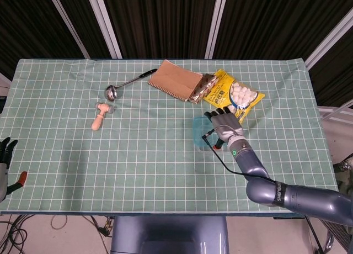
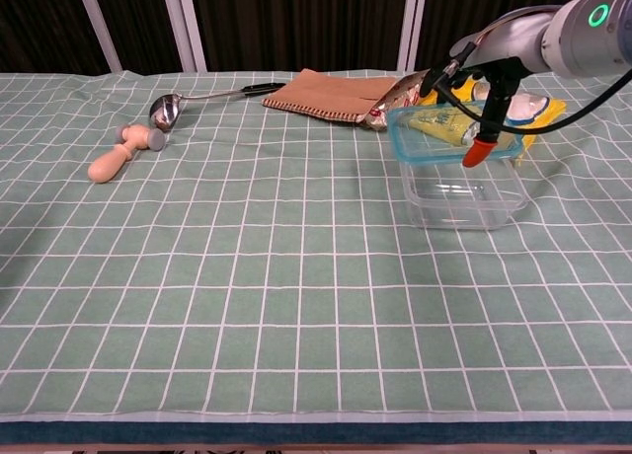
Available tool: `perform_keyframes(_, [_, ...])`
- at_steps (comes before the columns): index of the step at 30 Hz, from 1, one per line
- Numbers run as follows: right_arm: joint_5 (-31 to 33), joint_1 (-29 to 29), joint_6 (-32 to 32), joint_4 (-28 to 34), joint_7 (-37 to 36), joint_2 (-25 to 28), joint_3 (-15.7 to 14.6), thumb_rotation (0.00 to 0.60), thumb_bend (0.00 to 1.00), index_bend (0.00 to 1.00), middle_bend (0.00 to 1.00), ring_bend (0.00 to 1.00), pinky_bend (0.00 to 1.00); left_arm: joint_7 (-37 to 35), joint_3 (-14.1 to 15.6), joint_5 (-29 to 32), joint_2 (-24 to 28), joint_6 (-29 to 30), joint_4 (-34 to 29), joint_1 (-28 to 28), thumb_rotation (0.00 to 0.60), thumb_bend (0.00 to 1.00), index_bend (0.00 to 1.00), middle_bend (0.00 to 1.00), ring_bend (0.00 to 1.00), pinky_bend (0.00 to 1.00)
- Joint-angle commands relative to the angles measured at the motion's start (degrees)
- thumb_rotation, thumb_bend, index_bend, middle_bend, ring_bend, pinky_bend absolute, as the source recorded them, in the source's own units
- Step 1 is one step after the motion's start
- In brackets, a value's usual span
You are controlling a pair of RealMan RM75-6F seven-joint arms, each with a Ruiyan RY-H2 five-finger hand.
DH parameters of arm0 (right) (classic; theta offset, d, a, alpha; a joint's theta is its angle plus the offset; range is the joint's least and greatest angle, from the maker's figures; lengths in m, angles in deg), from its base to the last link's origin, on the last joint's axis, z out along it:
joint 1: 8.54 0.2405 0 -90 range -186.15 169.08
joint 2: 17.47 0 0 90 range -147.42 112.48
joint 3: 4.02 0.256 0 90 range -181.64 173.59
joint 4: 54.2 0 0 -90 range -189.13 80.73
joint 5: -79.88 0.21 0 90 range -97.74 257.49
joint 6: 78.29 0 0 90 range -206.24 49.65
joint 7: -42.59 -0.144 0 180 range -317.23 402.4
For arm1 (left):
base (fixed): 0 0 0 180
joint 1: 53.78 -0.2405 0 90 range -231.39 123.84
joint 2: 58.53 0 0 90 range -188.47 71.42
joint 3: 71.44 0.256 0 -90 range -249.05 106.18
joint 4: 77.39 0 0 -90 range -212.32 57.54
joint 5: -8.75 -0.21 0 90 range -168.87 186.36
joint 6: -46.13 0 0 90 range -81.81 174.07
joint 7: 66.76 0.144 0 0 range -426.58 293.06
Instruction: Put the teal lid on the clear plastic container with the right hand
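Observation:
My right hand (image 1: 223, 127) holds the teal lid (image 1: 197, 132) by its right side, right of the table's middle. In the chest view the teal lid (image 2: 434, 133) hangs slightly tilted just above the clear plastic container (image 2: 464, 193), shifted a little toward the far side, with the right hand (image 2: 484, 59) above its far right edge. A red-tipped thumb points down from the hand over the lid. From the head camera the container is mostly hidden under lid and hand. My left hand (image 1: 5, 154) rests at the lower left edge, fingers apart, holding nothing.
Behind the container lie a yellow marshmallow bag (image 1: 234, 96), a snack wrapper (image 1: 201, 88) and a brown notebook (image 1: 175, 80). A metal ladle (image 1: 111, 91) and a wooden pestle-like piece (image 1: 99, 116) sit at the back left. A checked green cloth (image 1: 138, 160) covers the table.

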Motion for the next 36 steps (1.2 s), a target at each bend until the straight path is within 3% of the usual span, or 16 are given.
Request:
perform_keyframes(1, [2.51, 1.43, -3.83, -0.20, 0.97, -1.13, -1.18, 0.600, 0.32, 0.13, 0.48, 0.09, 0.00, 0.00, -0.01, 0.21, 0.09, -0.21, -0.16, 0.04, 0.600, 0.33, 0.08, 0.00, 0.00, 0.00])
perform_keyframes(13, [7.29, 2.39, -14.12, 2.99, 2.16, -4.08, -0.73, 0.600, 0.32, 0.13, 0.48, 0.09, 0.00, -1.00, 0.13, 0.63, 0.85, -1.33, -0.83, 0.26, 0.600, 0.33, 0.08, 0.00, 0.00, 0.00])
perform_keyframes(36, [3.20, -0.43, -10.20, 1.17, -1.52, -5.21, -2.22, 0.600, 0.32, 0.13, 0.48, 0.09, 0.00, -0.98, 0.12, 1.03, 0.98, -1.56, -0.97, 0.43, 0.600, 0.33, 0.08, 0.00, 0.00, 0.00])
